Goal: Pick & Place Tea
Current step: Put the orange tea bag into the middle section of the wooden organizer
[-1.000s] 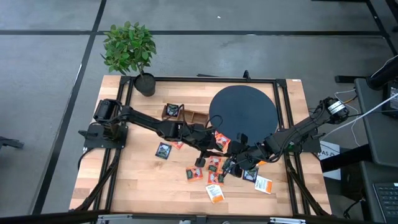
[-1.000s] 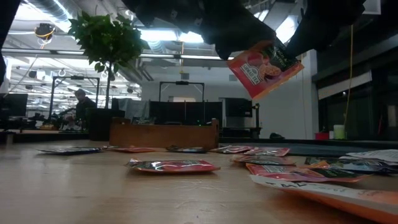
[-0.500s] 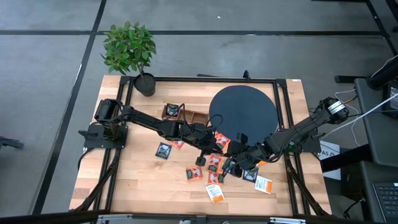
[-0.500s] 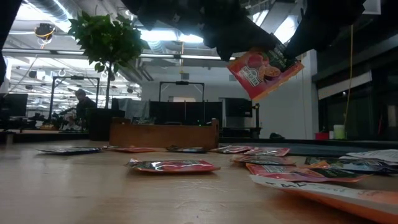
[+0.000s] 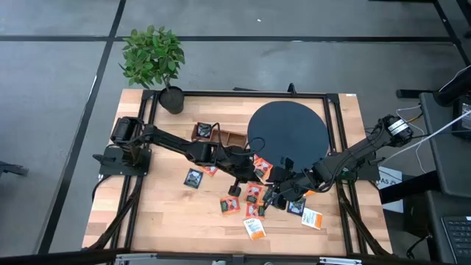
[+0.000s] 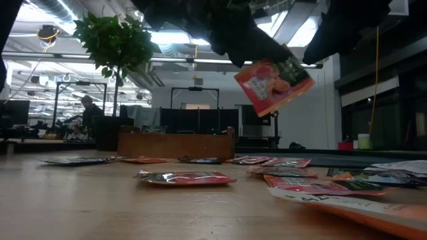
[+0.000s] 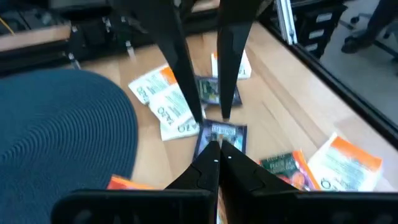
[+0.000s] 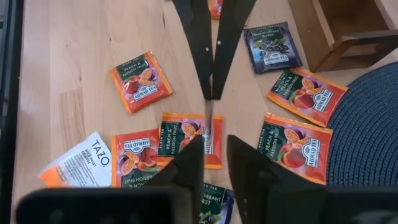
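Observation:
My left gripper (image 5: 252, 174) reaches out over the table's middle and is shut on a red-orange tea sachet (image 6: 273, 83), which hangs in the air near the black disc's near edge (image 5: 263, 169). My right gripper (image 5: 277, 198) hovers open over a cluster of sachets (image 8: 186, 140) lying flat on the wood, and touches nothing. More sachets lie flat nearby: a dark one (image 5: 193, 178), white-and-orange ones (image 5: 254, 228), and red-orange ones (image 6: 187, 177). One dark sachet stands in the wooden tray (image 5: 204, 131). My left gripper pinches the red-orange sachet between its two fingers at the upper edge (image 6: 259, 63), coming from above. The sachet is lifted clear of the table and hangs tilted below the fingers. In the left wrist view the fingers (image 7: 205, 163) are closed together and hide the place of contact.
The long wooden tray (image 5: 224, 136) sits at the table's far middle, with the big black round disc (image 5: 288, 132) to its right. A potted plant (image 5: 154, 55) stands at the far left corner. A metal frame (image 5: 335, 132) borders the table. Bare wood lies toward the near left (image 5: 162, 213).
My left gripper has carried the red-orange sachet a little toward the table's left edge, now shut on it. The sachet has shifted slightly lower and changed its tilt while hanging clear of the table.

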### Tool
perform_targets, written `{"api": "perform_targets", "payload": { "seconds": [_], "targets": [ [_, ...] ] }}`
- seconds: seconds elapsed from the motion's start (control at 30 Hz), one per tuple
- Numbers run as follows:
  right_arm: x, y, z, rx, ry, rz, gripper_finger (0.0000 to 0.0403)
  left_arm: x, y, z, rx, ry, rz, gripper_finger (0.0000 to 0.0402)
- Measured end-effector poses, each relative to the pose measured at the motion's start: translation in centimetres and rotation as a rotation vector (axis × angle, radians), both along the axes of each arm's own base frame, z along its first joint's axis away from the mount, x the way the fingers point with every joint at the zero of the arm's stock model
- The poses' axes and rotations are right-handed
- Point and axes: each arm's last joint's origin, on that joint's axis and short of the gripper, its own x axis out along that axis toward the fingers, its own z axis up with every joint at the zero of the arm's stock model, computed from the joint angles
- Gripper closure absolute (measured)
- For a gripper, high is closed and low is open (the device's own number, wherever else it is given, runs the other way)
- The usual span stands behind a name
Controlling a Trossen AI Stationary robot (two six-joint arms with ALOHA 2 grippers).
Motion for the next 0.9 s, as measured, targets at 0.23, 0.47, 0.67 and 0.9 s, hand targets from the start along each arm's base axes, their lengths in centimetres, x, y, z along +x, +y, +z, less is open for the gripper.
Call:
{"api": "perform_targets", "payload": {
  "seconds": [0.23, 0.47, 0.67, 0.9],
  "targets": [
    [-0.8, -0.5, 0.4, -0.041, 0.022, -0.013, 0.0274, -1.3, 1.1, 2.4, 0.021, -0.002, 0.019, 0.0400],
    [-3.3, 0.4, 2.1, -0.164, -0.069, -0.063, 0.0297, -4.8, 3.8, 3.1, 0.022, -0.031, 0.101, 0.0400],
    [-4.1, 1.6, 2.0, -0.172, -0.113, -0.089, 0.0355, -8.9, 5.7, 2.8, -0.009, -0.140, 0.172, 0.0400],
    [-3.0, 2.9, 1.0, -0.146, -0.154, -0.109, 0.0391, -13.8, 7.4, 1.2, -0.039, -0.267, 0.234, 0.0400]
  ]
}}
